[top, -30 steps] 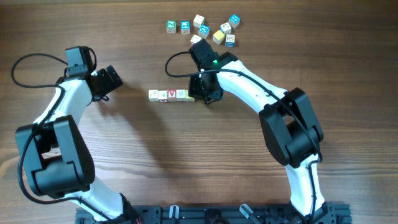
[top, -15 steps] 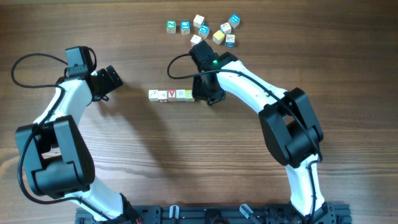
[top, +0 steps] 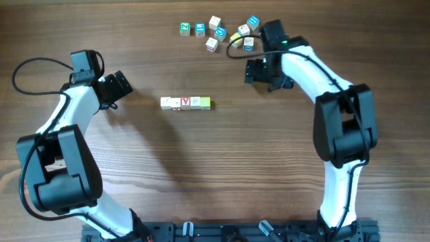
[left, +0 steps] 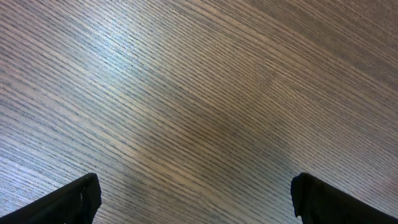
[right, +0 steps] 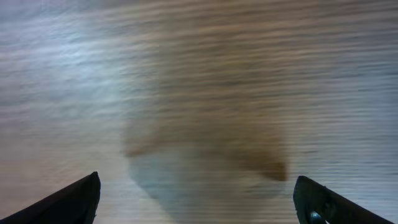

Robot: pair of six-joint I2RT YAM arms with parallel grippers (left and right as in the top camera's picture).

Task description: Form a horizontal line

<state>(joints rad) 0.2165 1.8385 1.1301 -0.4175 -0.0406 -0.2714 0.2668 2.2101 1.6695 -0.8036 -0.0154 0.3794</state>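
A short row of several small letter cubes [top: 185, 102] lies left to right on the wooden table, with a yellow-green cube [top: 205, 102] at its right end. Several loose cubes [top: 220, 32] are scattered at the back. My right gripper [top: 254, 71] hovers open to the right of the row, well apart from it, just below the loose cubes. The right wrist view is blurred and shows only wood between the open gripper [right: 196, 202]. My left gripper [top: 125, 87] stands open to the left of the row, over bare wood [left: 199, 112].
The loose cubes nearest the right arm are a white one [top: 248, 44] and a yellow one [top: 236, 38]. A black cable [top: 27, 67] loops at the far left. The arm bases stand at the front edge [top: 222, 232].
My right gripper opened, left the yellow-green cube at the row's right end, and swung up and right toward the loose cubes. The left arm has not moved.
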